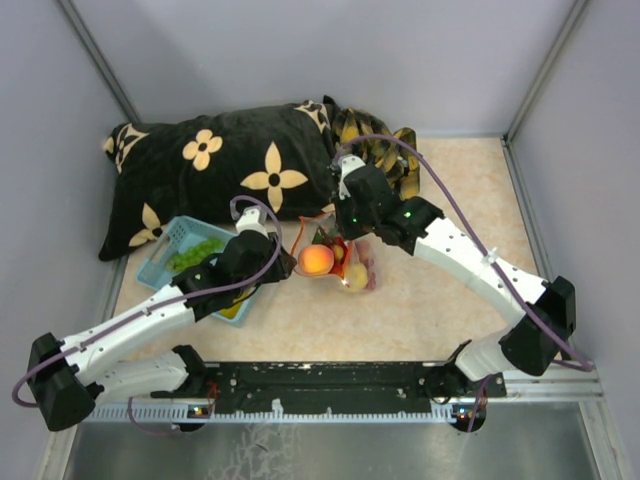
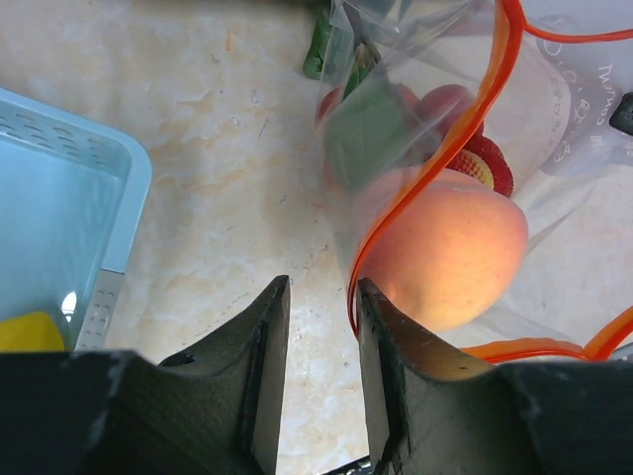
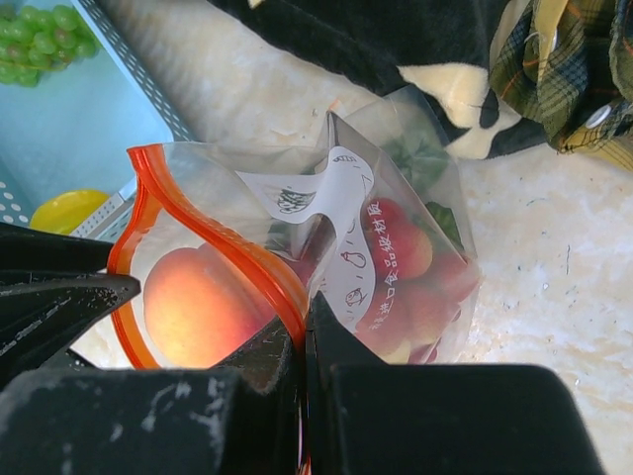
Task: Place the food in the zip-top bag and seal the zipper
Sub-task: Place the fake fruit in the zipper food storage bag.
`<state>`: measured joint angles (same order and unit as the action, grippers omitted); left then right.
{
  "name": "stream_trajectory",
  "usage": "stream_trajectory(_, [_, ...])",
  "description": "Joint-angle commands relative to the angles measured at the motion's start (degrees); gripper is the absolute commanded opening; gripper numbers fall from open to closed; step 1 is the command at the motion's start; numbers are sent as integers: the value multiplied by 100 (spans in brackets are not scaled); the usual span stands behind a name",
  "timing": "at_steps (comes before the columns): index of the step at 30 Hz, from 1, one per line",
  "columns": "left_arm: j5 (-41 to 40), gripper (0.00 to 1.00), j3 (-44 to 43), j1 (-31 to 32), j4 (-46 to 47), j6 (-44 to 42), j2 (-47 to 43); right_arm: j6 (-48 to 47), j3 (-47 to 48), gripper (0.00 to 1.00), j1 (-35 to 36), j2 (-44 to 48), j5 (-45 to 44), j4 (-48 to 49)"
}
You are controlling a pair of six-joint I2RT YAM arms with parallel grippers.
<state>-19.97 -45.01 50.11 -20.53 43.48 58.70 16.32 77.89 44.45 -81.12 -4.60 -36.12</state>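
The clear zip-top bag (image 1: 352,268) stands open on the table, its red-orange zipper (image 3: 227,237) spread in a loop. Inside are an orange-yellow peach (image 3: 193,307), red berries (image 3: 401,247) and green leaves (image 3: 420,163). The peach (image 2: 455,257) sits at the mouth. My right gripper (image 3: 305,307) is shut on the bag's rim at the zipper and holds the mouth up. My left gripper (image 2: 321,282) is open and empty, its right finger touching the zipper (image 2: 495,89) beside the peach. Green grapes (image 3: 40,40) and a yellow piece (image 3: 69,210) lie in the light-blue basket (image 3: 89,129).
The basket (image 1: 165,250) sits left of the bag, under my left arm. A black pillow with cream flowers (image 1: 220,170) lies behind it. A plaid cloth (image 1: 385,150) is bunched at the back behind my right gripper (image 1: 345,235). Grey walls close in three sides.
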Motion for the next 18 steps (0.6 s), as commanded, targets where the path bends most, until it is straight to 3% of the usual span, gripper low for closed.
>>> stream_trajectory(1, [234,37,114,-35,241,19,86,12,-3,0,-15,238,12,298])
stream_trajectory(7, [397,27,131,-36,425,21,176,1,29,0,-15,211,21,312])
stream_trajectory(9, [470,18,21,-29,440,-16,180,3,33,0,-14,211,1,301])
stream_trajectory(11, [559,2,-193,-32,361,-77,143,-25,56,0,-10,197,-58,246])
stream_trajectory(12, [583,0,-334,-31,281,-100,109,-42,73,0,-13,194,-124,207])
stream_trajectory(18, [916,0,-1464,-42,-252,-311,91,-265,271,0,-23,187,-847,-179])
